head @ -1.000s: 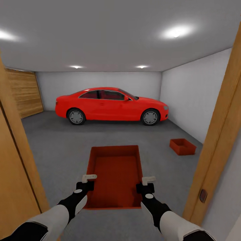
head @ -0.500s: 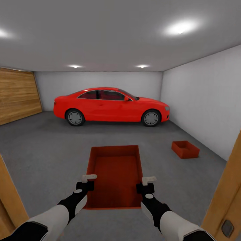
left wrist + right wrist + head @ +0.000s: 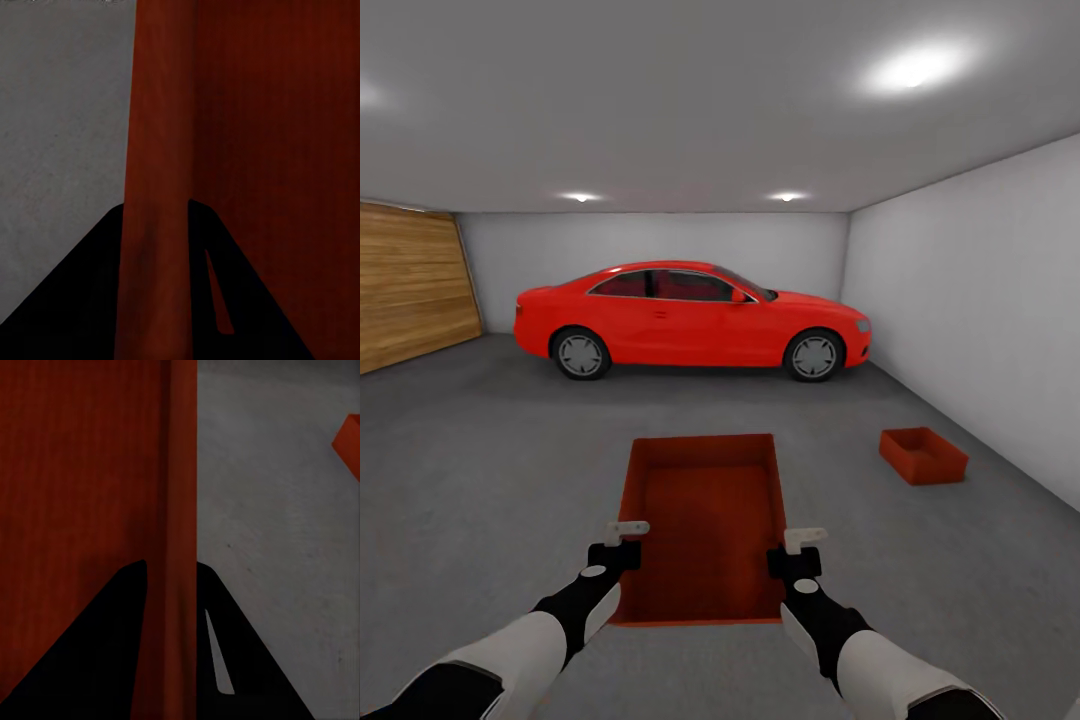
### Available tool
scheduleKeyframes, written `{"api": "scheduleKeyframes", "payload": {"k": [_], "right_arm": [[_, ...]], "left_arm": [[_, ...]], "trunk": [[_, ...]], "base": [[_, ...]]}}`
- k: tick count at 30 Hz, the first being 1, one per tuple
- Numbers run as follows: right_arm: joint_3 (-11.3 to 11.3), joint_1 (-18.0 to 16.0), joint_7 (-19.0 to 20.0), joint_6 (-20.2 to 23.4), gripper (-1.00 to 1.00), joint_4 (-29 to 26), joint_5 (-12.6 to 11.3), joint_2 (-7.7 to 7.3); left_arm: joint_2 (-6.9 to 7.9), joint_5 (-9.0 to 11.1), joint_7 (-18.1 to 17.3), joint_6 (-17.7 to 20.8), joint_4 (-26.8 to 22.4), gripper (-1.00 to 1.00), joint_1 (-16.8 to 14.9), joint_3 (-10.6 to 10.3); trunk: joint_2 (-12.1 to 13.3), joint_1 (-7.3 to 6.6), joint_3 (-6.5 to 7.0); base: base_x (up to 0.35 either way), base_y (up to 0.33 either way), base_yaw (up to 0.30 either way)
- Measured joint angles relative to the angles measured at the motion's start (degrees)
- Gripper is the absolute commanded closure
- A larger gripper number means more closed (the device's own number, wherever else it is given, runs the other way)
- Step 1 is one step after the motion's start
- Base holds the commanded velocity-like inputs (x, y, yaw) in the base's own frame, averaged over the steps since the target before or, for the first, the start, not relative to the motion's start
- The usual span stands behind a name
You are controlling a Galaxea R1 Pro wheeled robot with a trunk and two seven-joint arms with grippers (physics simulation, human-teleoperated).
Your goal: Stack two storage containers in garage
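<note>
The left gripper [image 3: 622, 543] and right gripper [image 3: 797, 552] are each pinching a side wall of an orange bin [image 3: 703, 525] above the garage floor [image 3: 490, 470]; a thin wall could slip before reaching the second bin [image 3: 923, 455], resting ahead right.

The head view looks forward and down across the garage floor [image 3: 480, 470] toward the far wall. Each wrist view looks closely along its fingers at one side wall of the bin [image 3: 705, 520] [image 3: 247, 150] [image 3: 82, 472], shared with the head view.
</note>
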Motion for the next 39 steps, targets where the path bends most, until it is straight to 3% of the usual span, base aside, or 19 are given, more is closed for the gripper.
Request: {"api": "scheduleKeyframes", "payload": {"k": [39], "right_arm": [[0.0, 0.0, 0.0, 0.0, 1.0, 0.0, 0.0, 0.04]], "left_arm": [[0.04, 0.0, -0.1, 0.0, 0.0, 1.0, 0.0, 0.0]], "trunk": [[0.0, 0.0, 0.0]], "base": [[0.321, 0.0, 0.0]]}}
